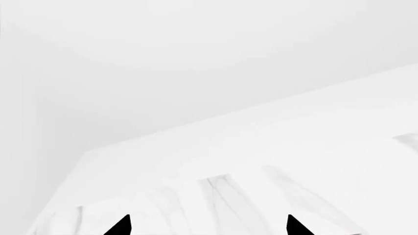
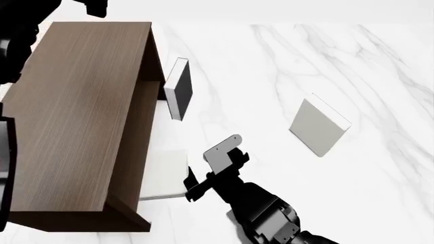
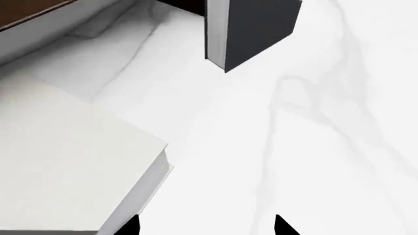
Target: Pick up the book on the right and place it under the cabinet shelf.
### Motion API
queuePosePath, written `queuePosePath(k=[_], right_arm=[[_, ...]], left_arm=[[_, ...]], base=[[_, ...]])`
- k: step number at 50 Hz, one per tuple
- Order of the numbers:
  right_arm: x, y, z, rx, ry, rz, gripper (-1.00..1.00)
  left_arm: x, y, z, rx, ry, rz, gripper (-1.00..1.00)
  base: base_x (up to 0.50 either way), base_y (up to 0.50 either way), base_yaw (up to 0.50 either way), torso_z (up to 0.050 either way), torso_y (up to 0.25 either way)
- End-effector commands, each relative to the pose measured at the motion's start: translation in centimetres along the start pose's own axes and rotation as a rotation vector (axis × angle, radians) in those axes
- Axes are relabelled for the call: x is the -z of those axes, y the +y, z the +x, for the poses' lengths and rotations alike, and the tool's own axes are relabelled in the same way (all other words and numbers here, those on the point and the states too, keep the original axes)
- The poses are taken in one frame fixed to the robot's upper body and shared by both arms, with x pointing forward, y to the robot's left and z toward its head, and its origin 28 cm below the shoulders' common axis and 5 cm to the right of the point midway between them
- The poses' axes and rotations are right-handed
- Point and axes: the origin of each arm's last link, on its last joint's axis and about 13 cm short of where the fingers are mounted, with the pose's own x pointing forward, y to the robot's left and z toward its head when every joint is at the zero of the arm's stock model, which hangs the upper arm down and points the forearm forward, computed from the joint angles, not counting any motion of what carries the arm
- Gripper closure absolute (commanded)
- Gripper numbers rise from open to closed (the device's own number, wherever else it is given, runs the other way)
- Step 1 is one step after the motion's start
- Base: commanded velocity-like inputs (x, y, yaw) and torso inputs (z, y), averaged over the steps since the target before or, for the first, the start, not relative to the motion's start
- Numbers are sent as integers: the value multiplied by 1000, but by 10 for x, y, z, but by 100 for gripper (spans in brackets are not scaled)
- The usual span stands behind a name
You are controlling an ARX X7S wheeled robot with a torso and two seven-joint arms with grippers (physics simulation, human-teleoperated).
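Observation:
The book (image 2: 164,175) is off-white and lies flat on the marble, its left part tucked into the low hollow of the dark brown cabinet shelf (image 2: 74,117). In the right wrist view the book (image 3: 65,161) shows its pale grey edge, with the cabinet shelf (image 3: 26,12) beyond it. My right gripper (image 2: 203,170) (image 3: 209,226) is open and empty just to the right of the book's free edge, one fingertip close beside it. My left gripper (image 1: 209,227) is open, holds nothing and faces bare white marble.
A book with a black face (image 2: 178,89) (image 3: 251,29) stands upright beside the cabinet's right side. A greyer-beige book (image 2: 318,127) stands tilted on the white marble table (image 2: 271,76) farther right. The left arm (image 2: 20,20) hangs above the cabinet's far left corner.

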Motion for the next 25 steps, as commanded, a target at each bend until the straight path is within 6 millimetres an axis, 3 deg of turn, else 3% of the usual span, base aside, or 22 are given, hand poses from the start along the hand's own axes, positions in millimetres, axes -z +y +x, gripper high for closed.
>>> queuePosePath(k=[1, 25], right_arm=[[-5, 17, 9, -71, -13, 13, -100], [-16, 35, 12, -126, -29, 29, -100]], left_arm=[[0, 2, 0, -5, 2, 0, -100], [-3, 9, -4, -19, 2, -4, -100]], base=[[0, 0, 0, 0, 0], [0, 0, 0, 0, 0]])
